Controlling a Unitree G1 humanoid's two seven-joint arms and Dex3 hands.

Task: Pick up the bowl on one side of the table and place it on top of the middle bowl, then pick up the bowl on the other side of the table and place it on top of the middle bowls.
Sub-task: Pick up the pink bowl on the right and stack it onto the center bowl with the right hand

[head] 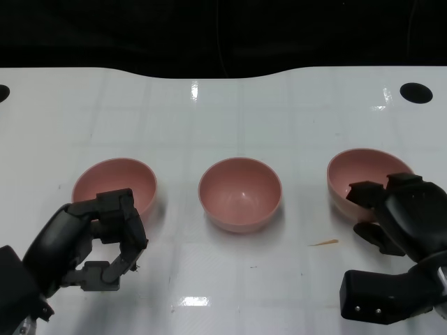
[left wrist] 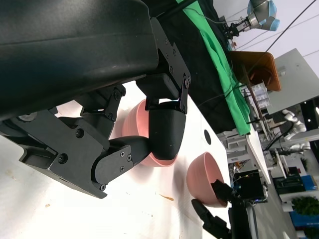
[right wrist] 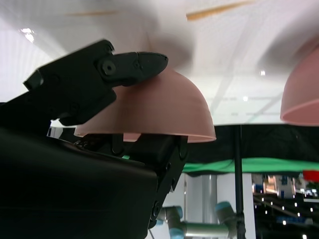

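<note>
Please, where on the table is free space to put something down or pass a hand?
Bare table lies behind the three bowls, and in front of the middle bowl between the hands. Crowded: left hand at the left bowl, right hand at the right bowl.

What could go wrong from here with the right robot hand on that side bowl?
1. The right robot hand touches only the near rim of the right bowl, with a finger on its outer wall; a partial grasp could let the bowl tip or slip on lifting.
2. The table looks glossy, so a pushed bowl may slide away.
3. The left robot hand sits close to the left bowl and could nudge it.
</note>
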